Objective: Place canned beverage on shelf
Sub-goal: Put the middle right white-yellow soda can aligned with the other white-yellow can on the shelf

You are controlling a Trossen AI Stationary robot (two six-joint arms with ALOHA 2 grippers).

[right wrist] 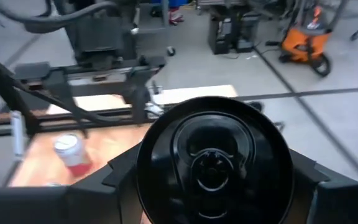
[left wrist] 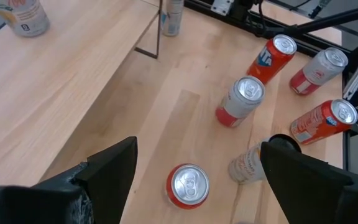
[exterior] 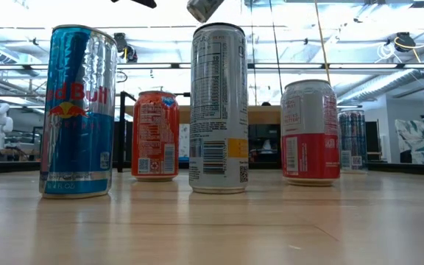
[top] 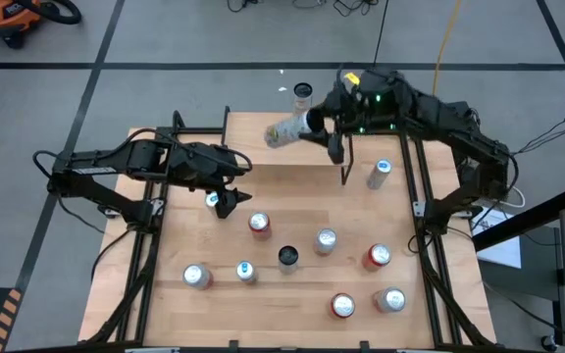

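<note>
A: Where is the right gripper (top: 314, 122)?

B: In the upper middle of the overhead frame, above the shelf (top: 307, 165). Its fingers are clamped on a can (top: 287, 129), which is held tilted on its side in the air. The can's black top (right wrist: 211, 160) fills the right wrist view.

A: And the left gripper (top: 226, 201)?

B: Left of centre, fingers (left wrist: 107, 169) spread apart, holding nothing. A red can (left wrist: 188, 185) stands on the table (top: 292, 294) below the gap.

Orange shop vacuum (top: 13, 20) on floor, yellow cable (top: 446, 44)
</note>
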